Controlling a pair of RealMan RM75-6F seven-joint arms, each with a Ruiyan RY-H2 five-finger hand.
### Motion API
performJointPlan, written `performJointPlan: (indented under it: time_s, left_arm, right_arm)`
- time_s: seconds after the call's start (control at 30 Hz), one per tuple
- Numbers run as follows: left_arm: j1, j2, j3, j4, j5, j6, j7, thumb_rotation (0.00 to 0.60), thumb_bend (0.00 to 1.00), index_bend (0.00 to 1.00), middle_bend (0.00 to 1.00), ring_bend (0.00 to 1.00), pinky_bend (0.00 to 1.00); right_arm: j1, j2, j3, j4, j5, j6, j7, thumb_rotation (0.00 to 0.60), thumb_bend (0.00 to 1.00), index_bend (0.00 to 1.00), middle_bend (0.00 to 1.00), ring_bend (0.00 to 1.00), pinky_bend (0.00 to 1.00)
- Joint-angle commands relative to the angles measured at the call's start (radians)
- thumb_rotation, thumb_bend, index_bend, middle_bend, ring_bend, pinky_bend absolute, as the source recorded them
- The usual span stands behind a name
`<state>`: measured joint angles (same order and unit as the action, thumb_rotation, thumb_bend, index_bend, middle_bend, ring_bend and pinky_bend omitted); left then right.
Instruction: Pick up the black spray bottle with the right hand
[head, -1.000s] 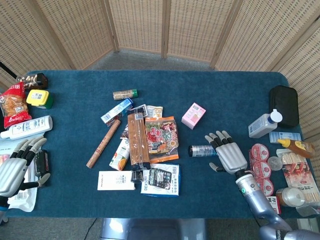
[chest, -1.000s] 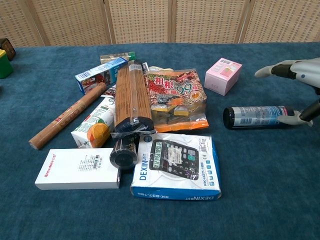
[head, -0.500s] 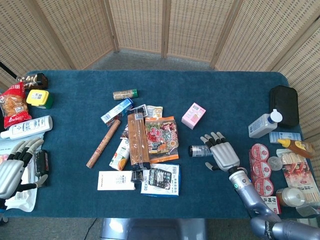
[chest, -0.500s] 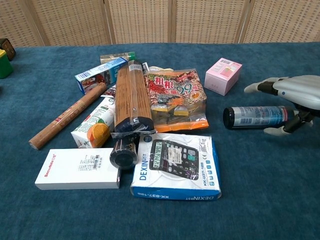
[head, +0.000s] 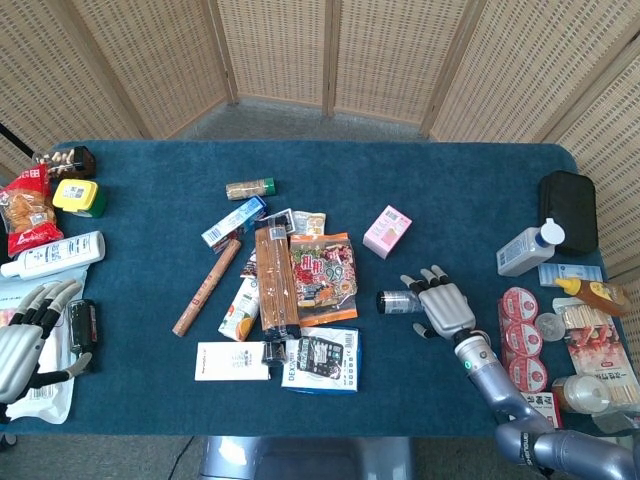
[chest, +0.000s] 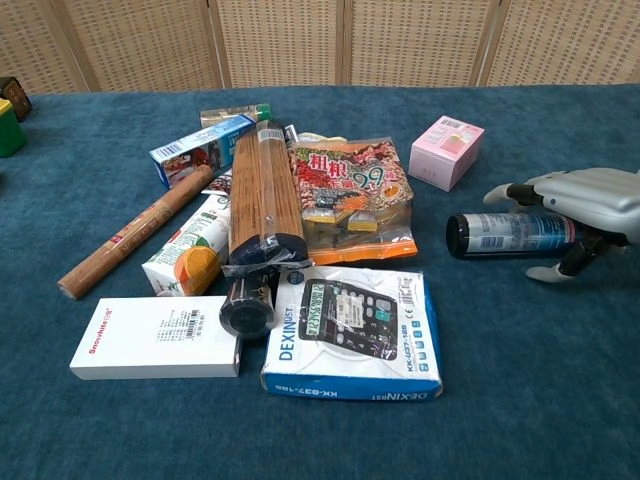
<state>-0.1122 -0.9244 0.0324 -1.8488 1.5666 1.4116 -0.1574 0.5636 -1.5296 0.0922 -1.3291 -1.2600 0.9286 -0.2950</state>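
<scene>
The black spray bottle (head: 396, 301) (chest: 500, 234) lies on its side on the blue table, right of the red snack bag. My right hand (head: 441, 305) (chest: 580, 205) hovers over the bottle's right end, fingers spread above it and the thumb below its near side. Nothing shows the fingers wrapped round it. My left hand (head: 28, 338) hovers with its fingers apart at the table's left edge, holding nothing.
A pink box (head: 387, 231) stands just behind the bottle. A calculator pack (chest: 347, 331), a bamboo mat roll (chest: 262, 195), a snack bag (chest: 351, 196) and cartons crowd the middle. Sauce cups (head: 523, 330), a white bottle (head: 529, 248) and a black case (head: 567, 209) sit at the right.
My right hand has lowered over the spray bottle's right end. The bottle has not shifted. My left hand has moved slightly toward the table's near-left edge.
</scene>
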Motion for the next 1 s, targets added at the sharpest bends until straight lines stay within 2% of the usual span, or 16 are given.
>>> performJointPlan:
  time_s: [0.03, 0.13, 0.23, 0.47, 0.67, 1.0]
  left_arm:
    - [0.007, 0.002, 0.003, 0.004, 0.0, 0.007, -0.005, 0.6, 0.3, 0.0, 0.0, 0.0, 0.0]
    - [0.011, 0.003, 0.004, 0.008, -0.003, 0.01, -0.011, 0.6, 0.3, 0.0, 0.0, 0.0, 0.0]
    - [0.012, 0.0, 0.006, 0.012, -0.004, 0.007, -0.014, 0.6, 0.3, 0.0, 0.0, 0.0, 0.0]
    - [0.008, -0.006, 0.003, 0.015, -0.003, 0.002, -0.012, 0.6, 0.3, 0.0, 0.0, 0.0, 0.0]
    - [0.001, -0.007, 0.0, 0.01, -0.001, -0.006, -0.005, 0.6, 0.3, 0.0, 0.0, 0.0, 0.0]
    - [-0.001, -0.008, 0.002, -0.002, 0.014, -0.004, 0.002, 0.6, 0.3, 0.0, 0.0, 0.0, 0.0]
  right_arm:
    - [0.011, -0.022, 0.006, 0.028, -0.005, -0.005, 0.023, 0.6, 0.29, 0.35, 0.58, 0.35, 0.33]
    - [0.012, -0.032, 0.009, 0.055, -0.023, 0.013, 0.044, 0.6, 0.29, 0.54, 0.79, 0.56, 0.55]
    - [0.011, -0.029, 0.012, 0.067, -0.027, 0.016, 0.069, 0.6, 0.29, 0.62, 0.88, 0.65, 0.66]
    - [-0.003, 0.016, 0.013, 0.033, -0.052, 0.06, 0.088, 0.6, 0.3, 0.64, 0.9, 0.68, 0.68]
    - [-0.003, 0.105, 0.026, -0.089, -0.073, 0.099, 0.039, 0.6, 0.29, 0.64, 0.91, 0.69, 0.68]
    - [0.061, 0.28, 0.128, -0.361, -0.017, 0.073, -0.025, 0.6, 0.29, 0.64, 0.91, 0.69, 0.68]
